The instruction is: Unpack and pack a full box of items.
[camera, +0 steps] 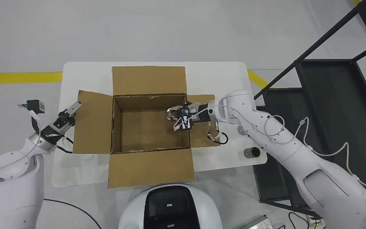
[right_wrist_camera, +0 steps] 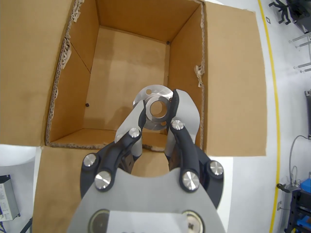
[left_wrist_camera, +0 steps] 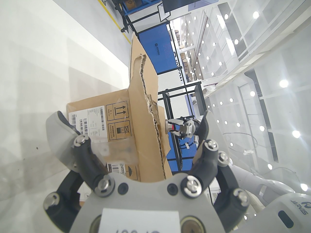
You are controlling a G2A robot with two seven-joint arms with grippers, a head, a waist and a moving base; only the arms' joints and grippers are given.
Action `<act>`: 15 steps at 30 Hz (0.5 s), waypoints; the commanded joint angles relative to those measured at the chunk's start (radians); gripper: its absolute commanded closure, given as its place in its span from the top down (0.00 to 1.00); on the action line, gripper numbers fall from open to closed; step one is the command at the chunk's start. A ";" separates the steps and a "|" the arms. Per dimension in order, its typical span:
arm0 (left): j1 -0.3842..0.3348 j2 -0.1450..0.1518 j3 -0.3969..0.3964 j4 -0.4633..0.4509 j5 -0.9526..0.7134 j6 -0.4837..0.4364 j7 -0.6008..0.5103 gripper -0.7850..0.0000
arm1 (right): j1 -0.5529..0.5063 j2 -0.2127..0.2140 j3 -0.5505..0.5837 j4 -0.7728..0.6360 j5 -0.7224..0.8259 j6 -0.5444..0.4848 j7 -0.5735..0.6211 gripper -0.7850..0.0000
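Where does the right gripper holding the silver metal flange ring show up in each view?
Top view: the right gripper sits over the open brown cardboard box, near its wall at picture right.
Left wrist view: the gripper is small and far off, past the box's torn flap edge.
Right wrist view: the gripper is in the foreground, shut on the silver metal flange ring over the box's inside.
Shared landmark: the box.
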 commanded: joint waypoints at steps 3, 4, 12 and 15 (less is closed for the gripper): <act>0.000 0.000 0.000 0.000 0.000 0.000 0.000 1.00 | 0.082 -0.066 -0.097 0.080 0.024 0.010 0.013 0.00; 0.000 0.000 0.000 0.000 0.000 0.000 0.000 1.00 | 0.099 -0.079 -0.115 0.095 0.023 0.010 0.013 0.00; 0.000 0.000 0.000 0.000 0.000 0.000 0.000 1.00 | 0.173 -0.163 -0.208 0.204 0.012 0.007 0.026 0.00; 0.000 0.000 0.000 0.000 0.000 0.000 0.000 1.00 | 0.183 -0.186 -0.226 0.238 0.012 0.010 0.023 0.00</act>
